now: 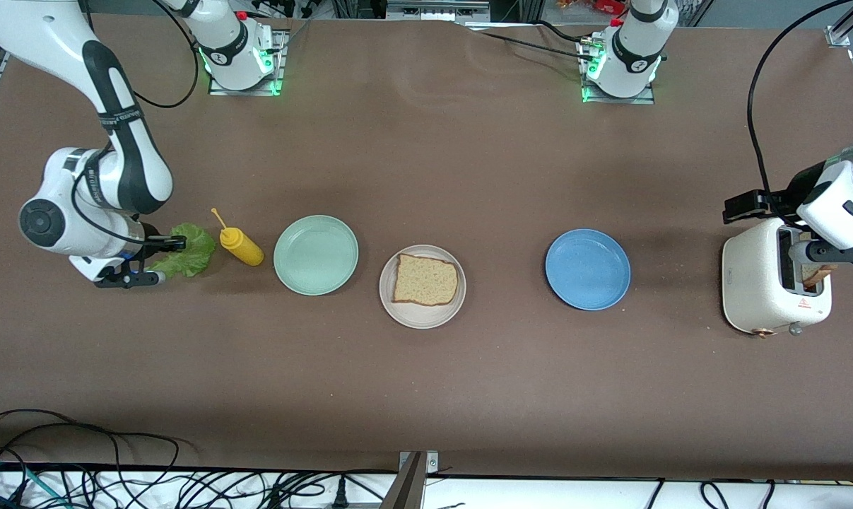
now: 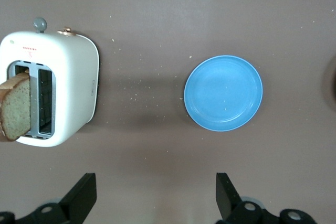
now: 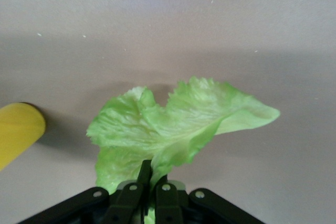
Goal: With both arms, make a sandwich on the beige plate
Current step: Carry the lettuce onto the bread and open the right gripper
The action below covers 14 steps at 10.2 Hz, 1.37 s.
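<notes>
The right gripper (image 3: 149, 182), low at the right arm's end of the brown counter (image 1: 426, 141), has its jaws pinched on the ruffled green lettuce leaf (image 3: 173, 124), a grip only the right wrist view shows. The left gripper (image 2: 157, 195) hangs over the white toaster (image 1: 776, 286), jaws wide. One tan bread slice (image 1: 426, 281) lies on the round beige plate (image 1: 389, 300); another (image 2: 14, 106) stands in the toaster.
</notes>
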{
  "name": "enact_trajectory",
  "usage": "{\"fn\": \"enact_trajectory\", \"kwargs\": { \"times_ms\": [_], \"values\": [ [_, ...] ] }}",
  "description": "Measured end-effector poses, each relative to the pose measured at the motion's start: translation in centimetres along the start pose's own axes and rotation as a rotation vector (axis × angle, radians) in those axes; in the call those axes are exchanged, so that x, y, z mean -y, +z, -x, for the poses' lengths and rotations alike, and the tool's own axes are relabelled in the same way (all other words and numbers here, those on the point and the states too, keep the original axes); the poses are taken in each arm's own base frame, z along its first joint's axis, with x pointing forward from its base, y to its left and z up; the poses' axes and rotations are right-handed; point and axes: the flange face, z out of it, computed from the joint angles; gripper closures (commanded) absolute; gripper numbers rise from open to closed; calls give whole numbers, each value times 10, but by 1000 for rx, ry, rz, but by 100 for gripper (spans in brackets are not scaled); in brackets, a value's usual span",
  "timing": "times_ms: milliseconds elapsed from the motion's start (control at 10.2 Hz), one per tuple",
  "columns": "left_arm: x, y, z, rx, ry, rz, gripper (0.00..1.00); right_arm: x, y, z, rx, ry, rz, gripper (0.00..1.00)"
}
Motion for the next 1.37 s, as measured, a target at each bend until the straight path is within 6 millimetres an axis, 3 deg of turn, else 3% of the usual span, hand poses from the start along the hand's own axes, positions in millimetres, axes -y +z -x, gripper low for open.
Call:
{"fn": "enact_trajectory", "kwargs": {
  "times_ms": [196,490,686,980,1373],
  "values": [
    [-1,8,2,18,2,5,0,-1,-40,-6,16,0,-3,100],
    [-9,7,12,24,13,8,0,1,-120,-10,46,-5,-8,100],
    [-9,4,20,22,8,10,0,19,-160,-10,38,-8,-46,100],
    [-8,4,16,-16,3,12,0,88,-174,-13,42,111,-154,100],
    [-3,17,7,-23,-7,12,0,237,-168,-8,19,294,-154,100]
  ]
}}
